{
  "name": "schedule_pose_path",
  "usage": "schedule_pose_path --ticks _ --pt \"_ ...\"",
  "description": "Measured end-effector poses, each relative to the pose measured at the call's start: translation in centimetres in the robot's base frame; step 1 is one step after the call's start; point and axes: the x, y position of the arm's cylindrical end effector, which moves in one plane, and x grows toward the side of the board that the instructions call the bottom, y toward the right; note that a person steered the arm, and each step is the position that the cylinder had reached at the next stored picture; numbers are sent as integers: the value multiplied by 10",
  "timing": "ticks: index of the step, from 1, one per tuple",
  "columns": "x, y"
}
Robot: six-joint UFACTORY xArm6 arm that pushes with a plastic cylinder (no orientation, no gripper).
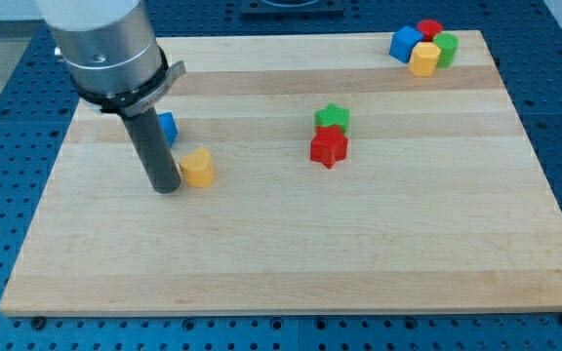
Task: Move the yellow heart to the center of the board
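Your tip (166,187) sits on the board (281,283) just left of the yellow heart (198,168), touching or nearly so. No hand here, only a bare rod, nothing gripped. That side suits a push rightward: the heart lies left of centre. A blue block (168,127) hides behind the rod. Red star (328,147) and green star (333,118) stand near centre; watch them.

the arm's silver cylindrical end (103,47) enters from the view's top left, cut off by the frame's upper edge. a dark collar with a small bracket sits beneath it. from there the straight dark rod (152,141) drops nearly upright, leaning slightly toward the view's right. my tip (167,187) rests at the board surface, in the left half of the view.
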Motion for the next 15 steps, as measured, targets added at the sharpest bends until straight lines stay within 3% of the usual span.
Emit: schedule_pose_path --ticks 11,15 --pt "-22 94" --pt "-62 104"
